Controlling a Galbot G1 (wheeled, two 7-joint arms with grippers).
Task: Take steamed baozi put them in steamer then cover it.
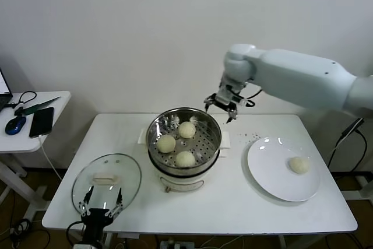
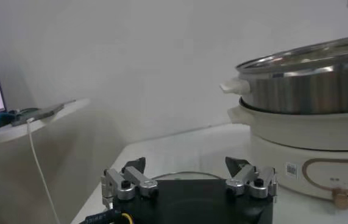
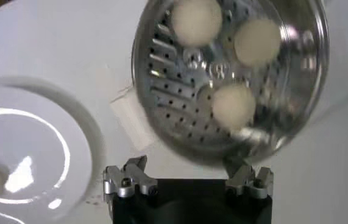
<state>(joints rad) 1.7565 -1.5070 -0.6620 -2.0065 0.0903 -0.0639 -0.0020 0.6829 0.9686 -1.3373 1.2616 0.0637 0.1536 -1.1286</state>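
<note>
A white table (image 1: 233,208) holds the steamer (image 1: 184,144) at its centre, the steel pot sitting uncovered on its white electric base with three steamed baozi (image 1: 166,143) resting apart from one another on the perforated tray. A fourth bun (image 1: 299,165) lies alone on the flat white plate (image 1: 274,179) to the robot's right of the pot. The right gripper (image 1: 221,108) hangs in the air above the far right rim of the steamer, its fingers spread and holding nothing; from its own camera the tray with its three buns (image 3: 247,103) sits below, with the plate (image 3: 46,152) off to one side. The cover (image 1: 106,182), a clear glass lid with a white handle, lies flat on the table near the front left corner, well apart from the pot. The left gripper (image 1: 100,209) waits low at the table's front edge, just at the lid's near rim, fingers parted and empty, and its camera looks across the tabletop at the side of the steamer (image 2: 308,122). A small side table (image 1: 35,135) at far left carries a phone (image 1: 42,122) and a mouse (image 1: 15,125).
</note>
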